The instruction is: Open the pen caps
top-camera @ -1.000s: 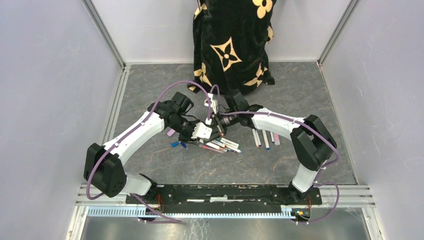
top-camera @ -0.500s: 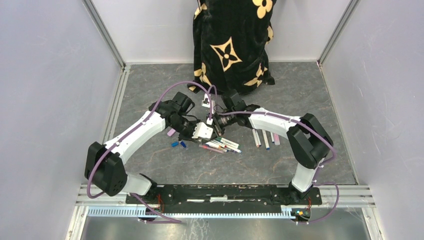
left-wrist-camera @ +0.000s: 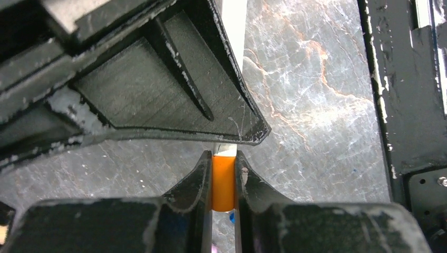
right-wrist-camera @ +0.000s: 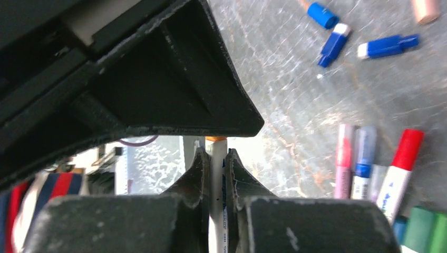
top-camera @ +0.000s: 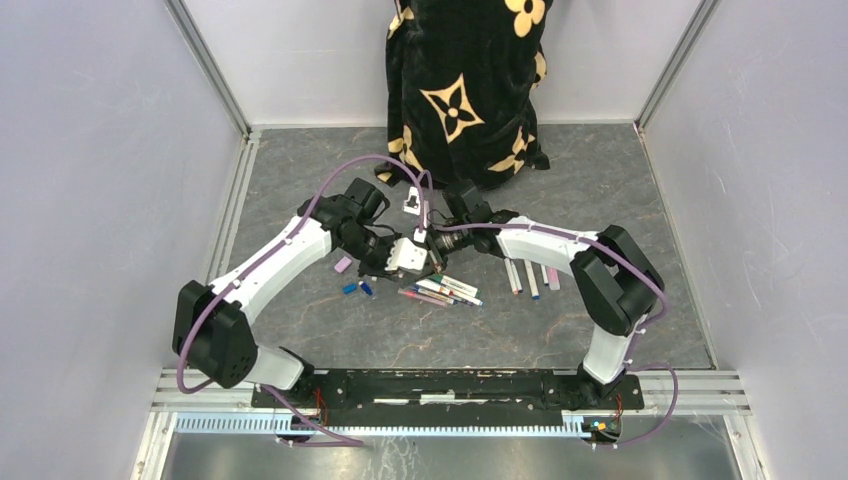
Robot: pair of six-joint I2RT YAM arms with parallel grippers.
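Item: one short orange plastic pen cap (left-wrist-camera: 223, 182), which appeared seated on the end of a thin white pen barrel (right-wrist-camera: 216, 179) and was held up above the middle of the grey marbled table (top-camera: 600, 180). The left gripper (left-wrist-camera: 223, 158) was clenched on the cap and the right gripper (right-wrist-camera: 215, 158) clamped the barrel just behind it. Handling note: the pull was best made straight along the pen's axis, both grips firm, no sideways bending. Both arms were bent inward, wrists nose to nose over the loose pens (top-camera: 445, 290).
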